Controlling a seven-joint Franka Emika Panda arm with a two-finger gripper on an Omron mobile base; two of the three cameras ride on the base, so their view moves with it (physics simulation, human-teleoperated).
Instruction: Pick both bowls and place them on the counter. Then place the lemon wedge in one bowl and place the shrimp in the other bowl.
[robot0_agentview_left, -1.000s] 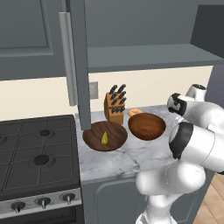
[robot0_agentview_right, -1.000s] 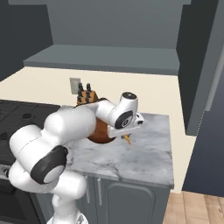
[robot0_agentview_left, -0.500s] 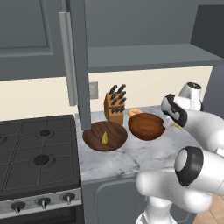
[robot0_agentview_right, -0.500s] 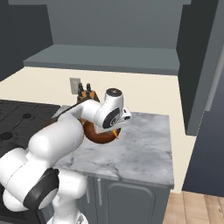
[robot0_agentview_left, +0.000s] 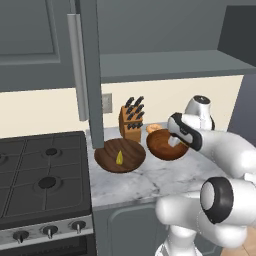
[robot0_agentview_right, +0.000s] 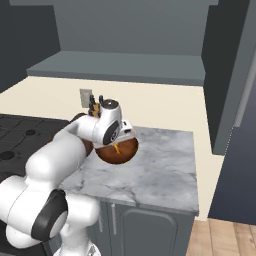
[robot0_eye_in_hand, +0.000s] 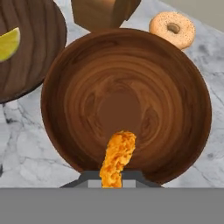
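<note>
I see the gripper (robot0_eye_in_hand: 114, 177) closed on the orange shrimp (robot0_eye_in_hand: 117, 155), holding it just above the inner near wall of the small bowl (robot0_eye_in_hand: 148, 74). Beside that bowl, the wide bowl (robot0_eye_in_hand: 35, 57) stands on the table (robot0_eye_in_hand: 26, 144) with the lemon wedge (robot0_eye_in_hand: 8, 43) inside it. Behind both bowls I see a pale ring (robot0_eye_in_hand: 173, 28) lying on the table next to a knife block (robot0_agentview_left: 131, 120).

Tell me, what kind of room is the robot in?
It looks like a kitchen, a computer-made one. There's a black gas stove with knobs, a marble counter over grey cabinets, and a knife block by the wall.
</note>
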